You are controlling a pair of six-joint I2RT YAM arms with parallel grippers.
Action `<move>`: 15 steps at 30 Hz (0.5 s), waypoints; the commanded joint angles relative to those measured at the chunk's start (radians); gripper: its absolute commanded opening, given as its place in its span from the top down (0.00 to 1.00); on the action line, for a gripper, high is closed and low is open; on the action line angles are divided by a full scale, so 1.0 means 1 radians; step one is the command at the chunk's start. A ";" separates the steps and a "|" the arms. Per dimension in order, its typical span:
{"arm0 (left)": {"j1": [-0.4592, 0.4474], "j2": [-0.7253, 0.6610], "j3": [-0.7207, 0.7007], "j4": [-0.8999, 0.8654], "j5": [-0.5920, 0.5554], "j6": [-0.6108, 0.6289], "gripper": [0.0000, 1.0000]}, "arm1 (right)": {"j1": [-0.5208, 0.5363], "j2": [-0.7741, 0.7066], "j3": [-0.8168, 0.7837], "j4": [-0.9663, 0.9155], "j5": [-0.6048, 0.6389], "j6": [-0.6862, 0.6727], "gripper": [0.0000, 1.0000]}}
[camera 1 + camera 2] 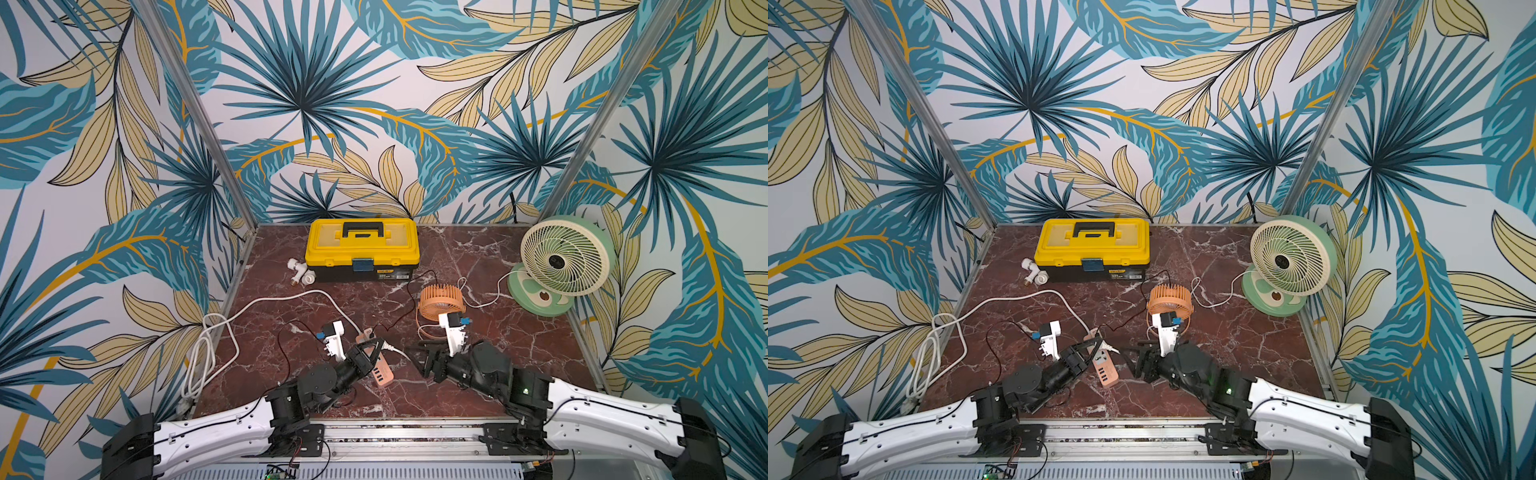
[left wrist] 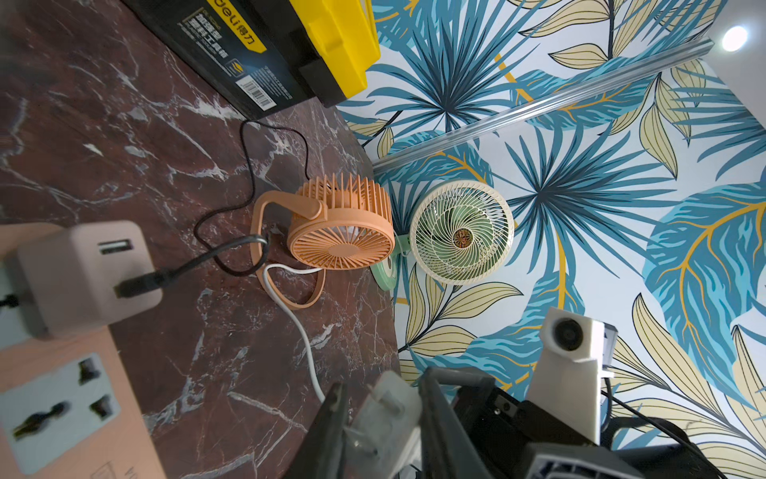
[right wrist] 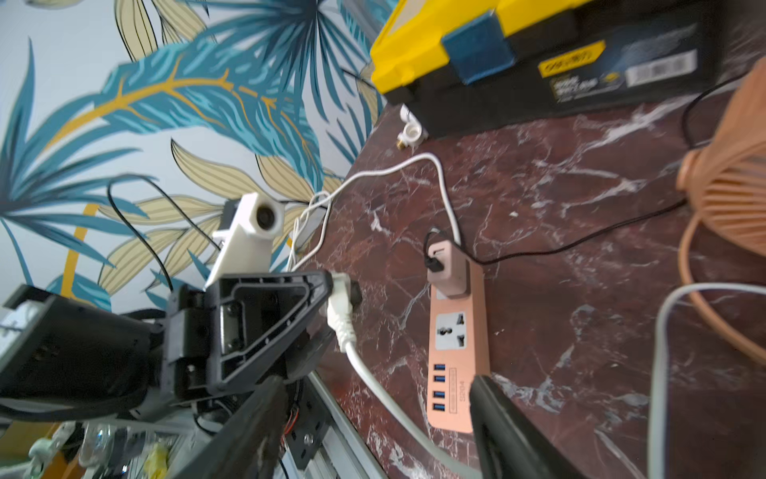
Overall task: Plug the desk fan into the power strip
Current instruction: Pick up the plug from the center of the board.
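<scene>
Left gripper [image 1: 374, 347] pinching white plug [image 3: 339, 315] just beside free socket [image 3: 452, 329] of power strip [image 3: 458, 410]; strip's long axis runs away from me. Right gripper [image 1: 426, 357] spread, empty, farther off.

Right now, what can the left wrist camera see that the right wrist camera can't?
Only the left wrist view shows the green fan. Only the right wrist view shows the strip's blue USB ports, its white cord and the pipe fitting by the toolbox. Both show the strip with the adapter plugged in and a free socket, the toolbox, the orange fan and the white plug.
</scene>
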 commanded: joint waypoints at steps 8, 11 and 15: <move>-0.003 0.046 -0.013 0.027 -0.045 -0.022 1.00 | 0.076 0.227 0.045 0.101 -0.264 -0.076 0.34; -0.004 0.068 -0.001 0.041 -0.030 -0.019 1.00 | 0.086 0.315 0.042 0.211 -0.219 -0.044 0.36; -0.004 0.076 -0.001 0.046 -0.021 -0.033 1.00 | 0.087 0.345 0.036 0.253 -0.083 -0.003 0.41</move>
